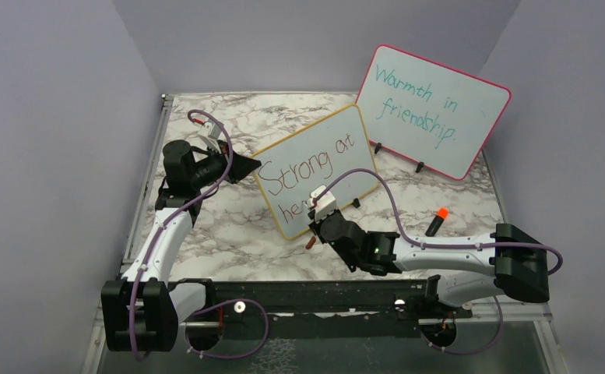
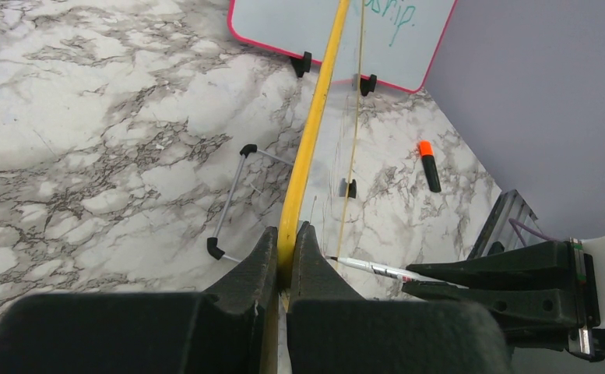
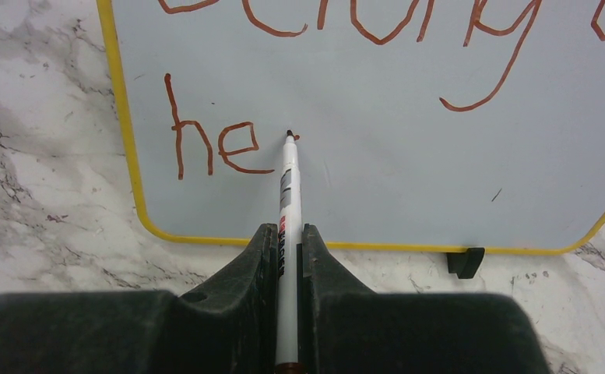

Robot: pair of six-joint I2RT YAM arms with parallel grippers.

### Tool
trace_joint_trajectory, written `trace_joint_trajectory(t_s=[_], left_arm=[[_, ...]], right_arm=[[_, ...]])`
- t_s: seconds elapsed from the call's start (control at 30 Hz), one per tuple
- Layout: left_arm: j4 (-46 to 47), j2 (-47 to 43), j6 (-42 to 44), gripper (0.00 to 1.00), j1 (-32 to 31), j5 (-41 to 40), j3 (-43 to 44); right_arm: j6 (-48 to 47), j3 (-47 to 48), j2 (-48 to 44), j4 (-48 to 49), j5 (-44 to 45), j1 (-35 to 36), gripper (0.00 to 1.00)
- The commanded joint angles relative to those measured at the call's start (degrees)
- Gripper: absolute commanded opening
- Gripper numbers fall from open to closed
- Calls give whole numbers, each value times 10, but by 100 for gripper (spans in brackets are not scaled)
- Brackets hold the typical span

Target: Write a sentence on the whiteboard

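Note:
The yellow-framed whiteboard [image 1: 318, 167] stands tilted mid-table on small black feet. Its sentence [image 1: 305, 165] reads "Strong at" in red-brown, with "he" [image 3: 213, 144] begun on the line below. My left gripper [image 1: 246, 166] is shut on the board's left edge; in the left wrist view the yellow frame [image 2: 308, 148] runs up from between the gripper's fingertips [image 2: 286, 234]. My right gripper [image 3: 286, 234] is shut on a white marker [image 3: 287, 191], whose tip touches the board just right of the "e". The same marker [image 2: 377, 269] shows in the left wrist view.
A pink-framed board [image 1: 431, 109] with teal words "Warmth in friendship." leans at the back right. A black marker with an orange cap [image 1: 437, 221] lies on the marble table [image 1: 237, 226] right of the whiteboard. Purple walls close in both sides.

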Motion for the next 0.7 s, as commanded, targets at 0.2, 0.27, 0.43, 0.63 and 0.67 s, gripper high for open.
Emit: trace_joint_trajectory(t_s=[0.2, 0.27, 0.43, 0.63, 0.67], left_arm=[[-38, 10, 45, 0, 3, -50, 2], [-38, 9, 45, 0, 3, -51, 2], [-38, 9, 45, 0, 3, -51, 2], [-40, 9, 46, 0, 4, -52, 2], [-40, 9, 45, 0, 3, -52, 3]], right_arm=[[-14, 18, 5, 23, -29, -2, 1], [-14, 17, 4, 16, -37, -2, 1], [-13, 11, -3, 6, -55, -2, 1], [-7, 9, -6, -17, -69, -2, 1], [-6, 9, -6, -21, -70, -2, 1]])
